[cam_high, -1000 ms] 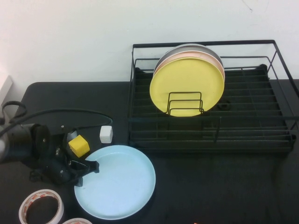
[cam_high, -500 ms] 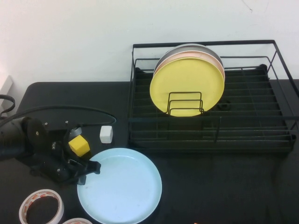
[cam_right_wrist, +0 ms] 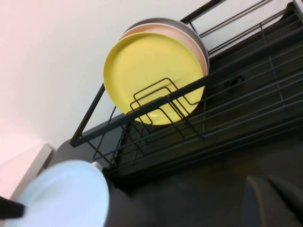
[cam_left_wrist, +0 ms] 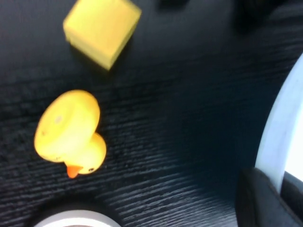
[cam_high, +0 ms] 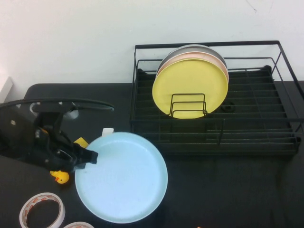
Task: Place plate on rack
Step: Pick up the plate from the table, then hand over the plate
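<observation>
My left gripper (cam_high: 89,156) clamped on the light blue plate (cam_high: 121,176) at its left rim, lifted near the table's front | rubber duck (cam_high: 60,177) beside | rack (cam_high: 213,142) behind holds yellow plate (cam_high: 190,85) | my right gripper (cam_right_wrist: 272,198) raised before the rack, fingers unclear

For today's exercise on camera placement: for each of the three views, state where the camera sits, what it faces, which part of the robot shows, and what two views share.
High view: raised, angled down at the table; left gripper holds the plate at its rim.
Left wrist view: on the left arm, facing the tabletop; rubber duck, yellow block, a dark finger on the plate's rim.
Right wrist view: on the right arm, facing the rack; right gripper's fingertips show.
Shared: all show the plate.
</observation>
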